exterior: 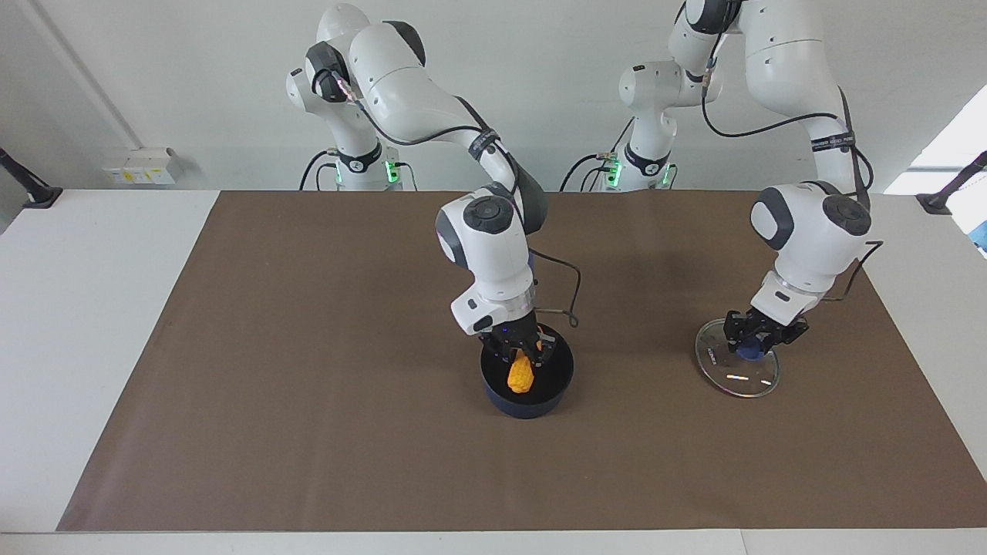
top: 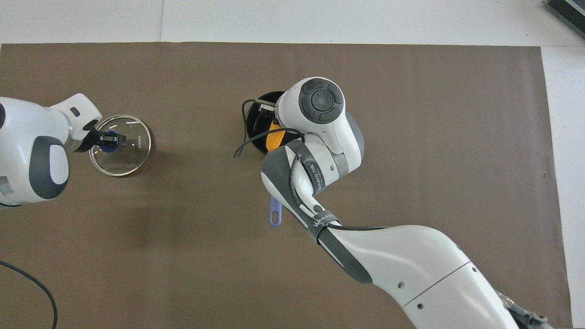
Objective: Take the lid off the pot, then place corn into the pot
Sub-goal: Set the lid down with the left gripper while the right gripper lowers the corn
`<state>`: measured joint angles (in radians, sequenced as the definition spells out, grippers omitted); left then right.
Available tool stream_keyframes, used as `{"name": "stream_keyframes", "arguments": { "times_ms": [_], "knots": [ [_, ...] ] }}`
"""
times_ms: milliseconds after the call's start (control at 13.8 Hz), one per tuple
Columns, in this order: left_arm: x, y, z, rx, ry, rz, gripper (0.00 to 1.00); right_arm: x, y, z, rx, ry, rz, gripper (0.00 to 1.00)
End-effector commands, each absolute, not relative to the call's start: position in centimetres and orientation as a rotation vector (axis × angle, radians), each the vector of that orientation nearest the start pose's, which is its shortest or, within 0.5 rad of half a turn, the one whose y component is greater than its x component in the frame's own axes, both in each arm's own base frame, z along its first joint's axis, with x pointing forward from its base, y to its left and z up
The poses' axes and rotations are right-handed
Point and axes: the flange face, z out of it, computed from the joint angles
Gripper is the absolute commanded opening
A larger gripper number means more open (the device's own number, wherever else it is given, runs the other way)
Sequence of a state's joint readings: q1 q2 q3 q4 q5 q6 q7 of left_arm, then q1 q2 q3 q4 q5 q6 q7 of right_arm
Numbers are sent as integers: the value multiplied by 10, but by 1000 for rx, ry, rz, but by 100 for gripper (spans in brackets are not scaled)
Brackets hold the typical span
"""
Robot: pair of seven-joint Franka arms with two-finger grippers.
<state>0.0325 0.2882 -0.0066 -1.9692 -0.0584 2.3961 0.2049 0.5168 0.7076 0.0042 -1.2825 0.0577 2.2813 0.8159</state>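
The dark blue pot [exterior: 532, 404] stands mid-table, and its light-blue handle [top: 274, 214] points toward the robots. The yellow-orange corn [exterior: 520, 375] stands tilted inside the pot. My right gripper [exterior: 523, 353] reaches down into the pot and is shut on the corn's upper end. From overhead, the right wrist covers most of the pot [top: 256, 122], and only part of the corn [top: 275, 139] shows. Toward the left arm's end, the clear glass lid [exterior: 739, 378] sits low and slightly tilted at the mat. My left gripper [exterior: 752, 344] is shut on its blue knob [top: 108, 142].
A brown mat [exterior: 308, 385] covers most of the white table. A black cable [exterior: 569, 297] loops from the right wrist above the pot's rim. Another cable [top: 32, 285] lies near the left arm's base.
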Motion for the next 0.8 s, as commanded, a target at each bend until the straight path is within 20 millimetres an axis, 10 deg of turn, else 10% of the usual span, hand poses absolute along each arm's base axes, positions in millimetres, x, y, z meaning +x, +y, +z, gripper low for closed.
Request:
{"name": "stream_keyframes", "arguments": {
  "times_ms": [0,145,436,726],
  "knots": [
    [611,15,343,-3163,214,-235,81,661,388,369,-2835,434,-280,100],
    [615,16,347,-3154,224,-251,100,662,384,374,-2836,436,-279,100],
    [625,5,391,-3134,264,-360,100,657,375,417,-2823,444,-288,100],
    [625,-9,483,-3124,326,-366,100,661,308,486,-2862,525,-258,100]
  ]
}}
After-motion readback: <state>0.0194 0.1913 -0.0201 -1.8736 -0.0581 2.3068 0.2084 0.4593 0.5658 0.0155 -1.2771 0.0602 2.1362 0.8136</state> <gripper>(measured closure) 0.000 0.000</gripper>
